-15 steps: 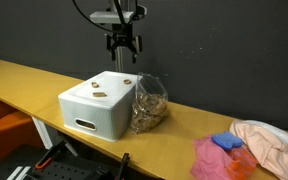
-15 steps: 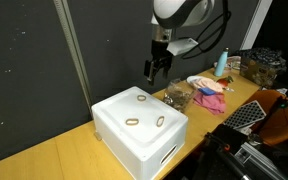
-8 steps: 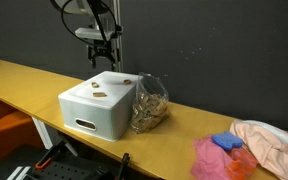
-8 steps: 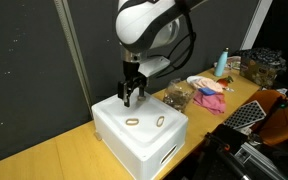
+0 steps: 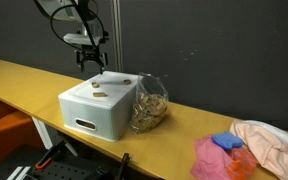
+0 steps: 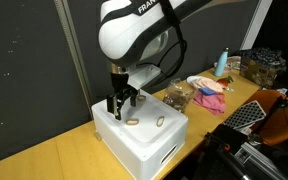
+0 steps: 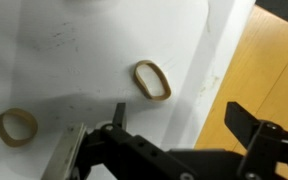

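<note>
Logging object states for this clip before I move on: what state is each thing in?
gripper: open, empty, low over the white box.
white box: upside down, base up.
rubber bands: loose, lying flat on the white box.
plastic bag: partly full, slumped beside the white box.
cloths: crumpled in a heap.

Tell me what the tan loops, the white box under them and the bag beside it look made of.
Loops: probably rubber, matte tan; thin, limp, uneven ovals like rubber bands.
White box: likely moulded plastic or foam, smooth and matte, with rounded edges and a recessed handle.
Bag: thin clear plastic film, crinkled and glossy, with its contents showing through.
</note>
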Available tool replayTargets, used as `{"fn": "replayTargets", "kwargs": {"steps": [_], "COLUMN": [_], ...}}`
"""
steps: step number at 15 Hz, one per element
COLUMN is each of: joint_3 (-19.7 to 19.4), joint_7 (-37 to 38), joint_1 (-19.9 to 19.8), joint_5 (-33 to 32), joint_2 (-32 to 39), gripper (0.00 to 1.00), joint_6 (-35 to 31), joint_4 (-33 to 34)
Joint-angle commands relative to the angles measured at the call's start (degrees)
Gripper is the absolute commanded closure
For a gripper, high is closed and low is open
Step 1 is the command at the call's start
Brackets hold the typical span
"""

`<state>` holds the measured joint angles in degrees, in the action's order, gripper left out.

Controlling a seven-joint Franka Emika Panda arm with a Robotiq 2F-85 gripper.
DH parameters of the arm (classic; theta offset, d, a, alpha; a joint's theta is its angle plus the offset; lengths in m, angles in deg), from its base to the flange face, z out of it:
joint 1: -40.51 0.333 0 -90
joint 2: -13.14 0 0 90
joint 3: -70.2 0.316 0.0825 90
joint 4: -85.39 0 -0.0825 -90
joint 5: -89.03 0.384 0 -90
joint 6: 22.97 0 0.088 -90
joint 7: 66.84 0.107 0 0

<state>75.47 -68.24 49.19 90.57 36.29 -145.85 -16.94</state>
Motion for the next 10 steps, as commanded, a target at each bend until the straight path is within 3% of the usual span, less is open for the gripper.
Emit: {"fn": "replayTargets", "kwargs": {"steps": [1,8,9,10], "joint_3": [0.2,0.0,0.0,0.1], "joint_7": [0.7,0.3,0.4,0.4], "joint_1": [0.3,0.0,0.1,0.1], "joint_5": [-1.6,-1.4,-1.4,-1.3], "joint_2": [1.8,5.0,5.4,5.8], "gripper": [0.00,0.00,0.07,0.26], "joint_6": [1.2,1.6,1.7,1.8], "joint_4": [2.1,3.4,3.7,4.0]}}
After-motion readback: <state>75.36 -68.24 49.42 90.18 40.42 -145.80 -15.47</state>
